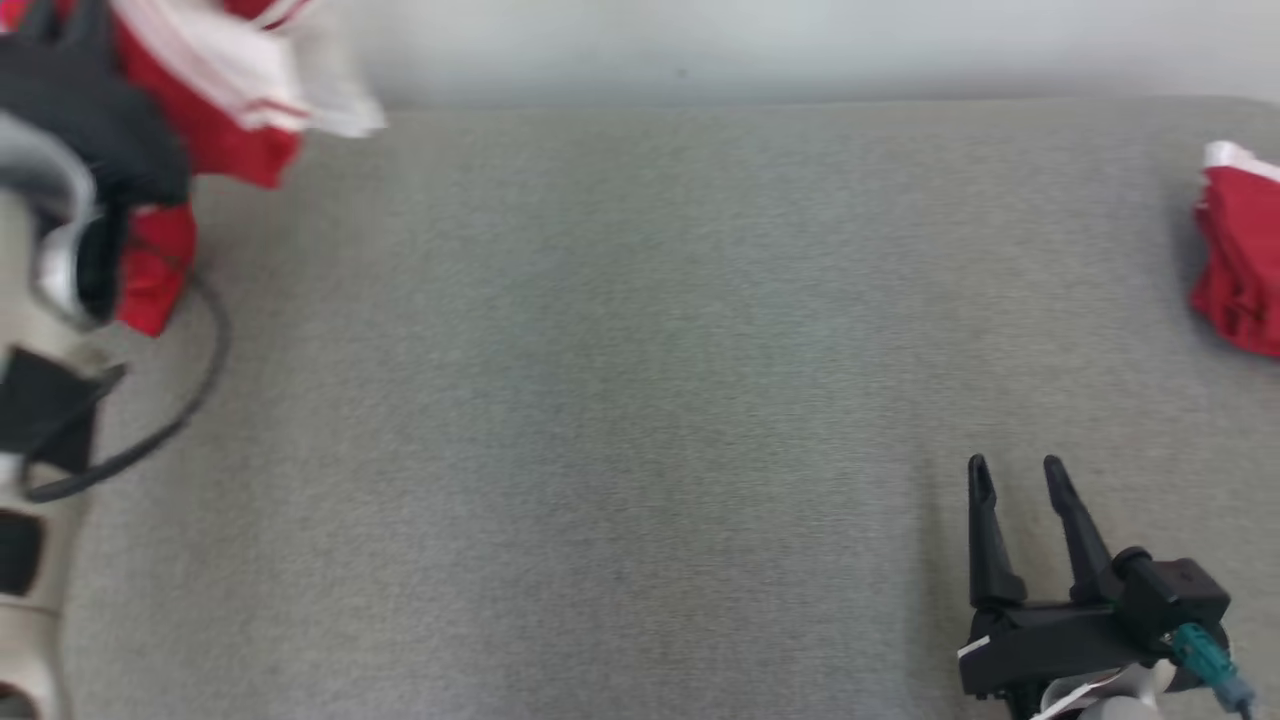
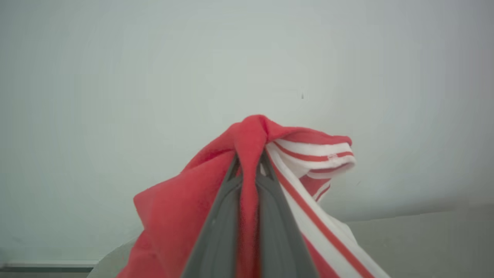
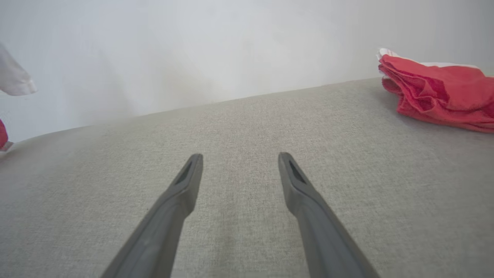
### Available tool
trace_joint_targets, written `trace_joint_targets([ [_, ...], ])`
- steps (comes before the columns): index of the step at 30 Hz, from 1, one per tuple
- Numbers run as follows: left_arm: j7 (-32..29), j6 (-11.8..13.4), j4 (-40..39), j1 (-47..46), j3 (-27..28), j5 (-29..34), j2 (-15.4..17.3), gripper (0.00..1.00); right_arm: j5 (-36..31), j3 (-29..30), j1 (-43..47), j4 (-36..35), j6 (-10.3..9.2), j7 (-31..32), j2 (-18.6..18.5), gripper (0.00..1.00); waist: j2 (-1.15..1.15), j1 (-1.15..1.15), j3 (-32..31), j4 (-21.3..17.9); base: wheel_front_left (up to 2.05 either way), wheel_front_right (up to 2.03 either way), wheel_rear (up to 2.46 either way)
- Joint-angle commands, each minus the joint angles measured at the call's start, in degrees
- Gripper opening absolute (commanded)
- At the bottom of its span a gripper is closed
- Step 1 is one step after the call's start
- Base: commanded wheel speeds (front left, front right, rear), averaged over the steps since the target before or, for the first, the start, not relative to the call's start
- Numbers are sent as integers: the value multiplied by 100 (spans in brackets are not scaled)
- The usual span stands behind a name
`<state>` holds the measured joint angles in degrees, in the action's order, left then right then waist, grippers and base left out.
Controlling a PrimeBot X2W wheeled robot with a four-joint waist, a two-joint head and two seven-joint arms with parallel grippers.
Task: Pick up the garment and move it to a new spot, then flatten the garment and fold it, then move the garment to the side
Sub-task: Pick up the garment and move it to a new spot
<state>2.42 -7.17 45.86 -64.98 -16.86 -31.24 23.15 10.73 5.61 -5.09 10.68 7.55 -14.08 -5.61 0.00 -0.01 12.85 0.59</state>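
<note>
The garment is red with white striped trim and hangs bunched at the far left, lifted off the grey surface. In the left wrist view my left gripper is shut on a fold of its red fabric, with the cloth squeezed between both fingers and draped over them. My left arm's dark wrist covers part of the garment in the head view. My right gripper hovers low at the near right, open and holding nothing, fingers spread over bare cloth.
A grey fabric-covered surface spreads across the middle, backed by a pale wall. A second red garment lies folded at the far right edge, also in the right wrist view. A black cable loops beside my left arm.
</note>
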Motion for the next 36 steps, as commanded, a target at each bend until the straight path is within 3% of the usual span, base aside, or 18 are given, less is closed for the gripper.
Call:
trace_joint_targets([
  [1,-139,-23,-263,-105,-165,-28,-170,0,49,-35,-3,108,-14,-56,75,100,0,1,-306,-446,0,0,0],
  [10,-708,-27,-1258,-280,-797,-313,-1123,0,157,-38,91,434,-14,-111,204,100,0,1,-643,-1408,0,0,0],
  [19,-759,5,-1768,-327,-1143,-568,-1830,0,113,67,205,346,-14,-115,247,100,0,1,-665,-1831,0,0,0],
  [29,-430,379,-2287,1031,-1356,-955,-1976,0,34,222,283,270,-14,-115,265,100,0,1,-626,-1623,0,0,0],
  [36,-45,619,-2100,2375,-1345,-1006,-1731,0,16,197,196,288,-14,-115,267,100,0,1,-564,-1459,0,0,0],
])
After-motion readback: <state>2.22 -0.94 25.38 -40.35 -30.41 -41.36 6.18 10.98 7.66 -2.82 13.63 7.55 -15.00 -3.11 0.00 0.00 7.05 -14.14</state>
